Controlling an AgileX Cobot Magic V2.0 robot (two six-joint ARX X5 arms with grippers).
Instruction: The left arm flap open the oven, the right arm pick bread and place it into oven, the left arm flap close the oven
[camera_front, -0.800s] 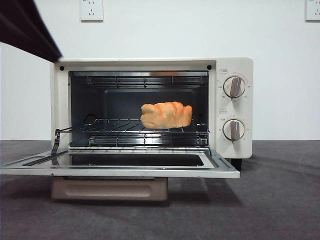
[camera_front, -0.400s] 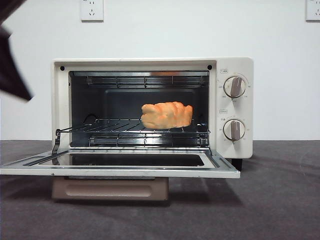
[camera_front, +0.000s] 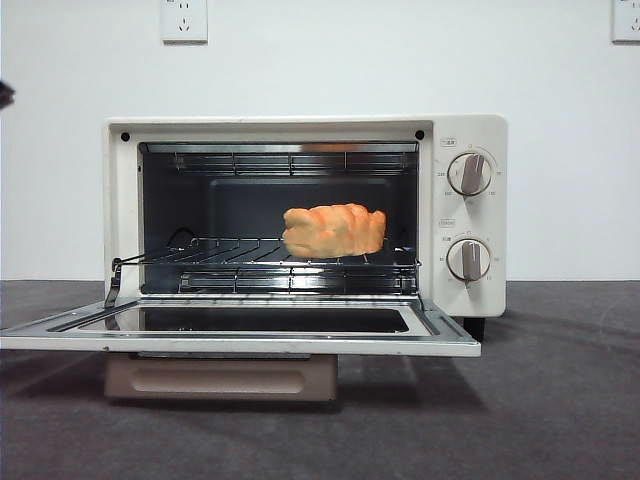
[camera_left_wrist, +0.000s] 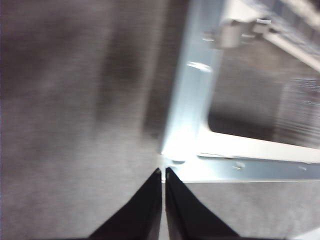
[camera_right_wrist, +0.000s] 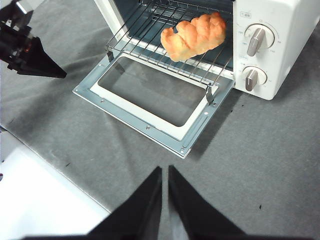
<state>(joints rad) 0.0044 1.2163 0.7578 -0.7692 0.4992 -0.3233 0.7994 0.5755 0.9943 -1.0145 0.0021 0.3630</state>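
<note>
Left wrist view, left gripper (camera_left_wrist: 163, 172) closed, empty, above oven (camera_left_wrist: 210, 150) door corner

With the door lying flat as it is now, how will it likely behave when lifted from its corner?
The door is probably stiff: metal frame around glass. It should swing up on its hinges rather than bend. The left tool is shut near its corner, so a push there may slip off the smooth edge.

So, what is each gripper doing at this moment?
Left gripper: shut, holding nothing, by the open door's corner.
Right gripper: shut, holding nothing, above the table.
</note>
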